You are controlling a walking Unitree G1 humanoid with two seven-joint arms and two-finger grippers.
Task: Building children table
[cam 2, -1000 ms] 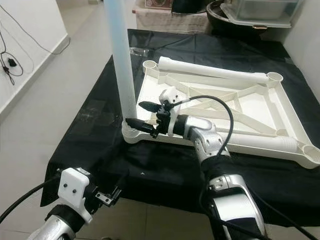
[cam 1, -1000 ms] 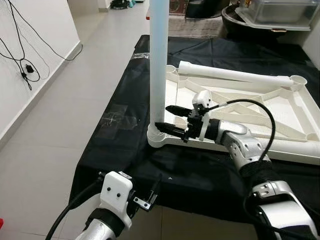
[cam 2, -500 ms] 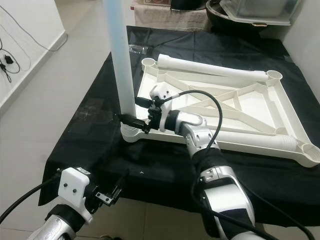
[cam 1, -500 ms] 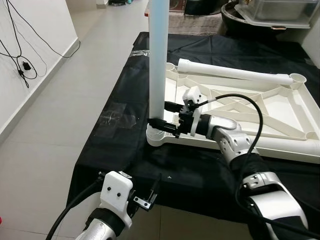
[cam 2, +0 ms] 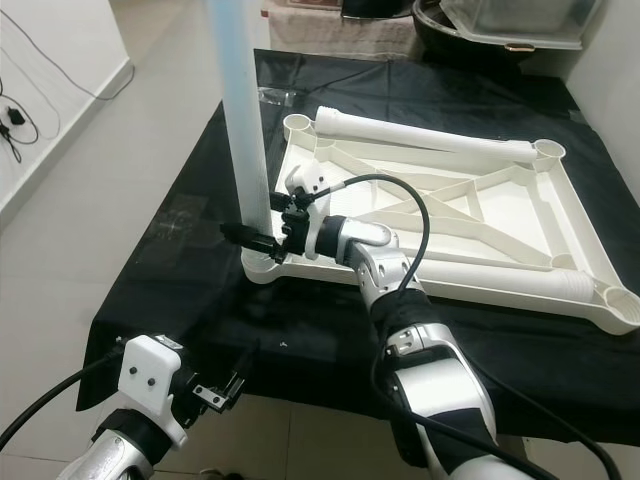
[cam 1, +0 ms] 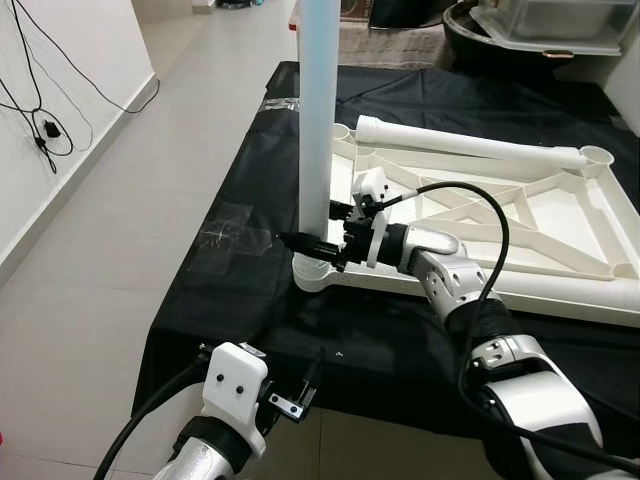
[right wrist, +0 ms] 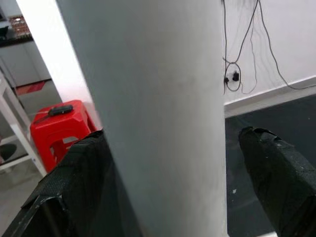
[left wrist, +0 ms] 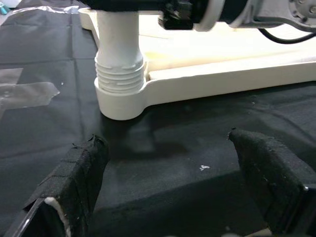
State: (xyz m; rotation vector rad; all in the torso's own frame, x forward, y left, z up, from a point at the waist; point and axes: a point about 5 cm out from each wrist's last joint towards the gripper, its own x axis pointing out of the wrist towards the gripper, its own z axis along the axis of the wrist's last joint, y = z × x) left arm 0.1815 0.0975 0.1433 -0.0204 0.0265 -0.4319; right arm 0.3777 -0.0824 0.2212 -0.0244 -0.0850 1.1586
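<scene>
We have the white tabletop point(cam 1: 560, 215) lying underside-up on a black cloth point(cam 1: 250, 230), so its corner sockets face upward to take the legs. One leg point(cam 1: 318, 120) stands upright in the near-left corner socket point(cam 1: 318, 272), its threaded collar seated at the socket mouth. A second leg point(cam 1: 470, 148) lies flat along the far edge of the tabletop, not yet fitted; a third lies along the near edge.

Our right gripper point(cam 1: 318, 228) reaches across low and level to the base of the upright leg. Its fingers straddle the tube, spread a little wider than it, one each side. From the right wrist view there looks to be a gap on one side, so we judge no firm clamp yet, though we can't be sure. Likely we mean to grip and twist it home.

Our left gripper point(left wrist: 173, 187) hangs low just off the cloth's near edge, fingers wide apart, holding nothing.

Far-corner sockets point(cam 1: 597, 157) stand empty. A clear lidded bin point(cam 1: 555, 22) sits beyond; contents unreadable.
</scene>
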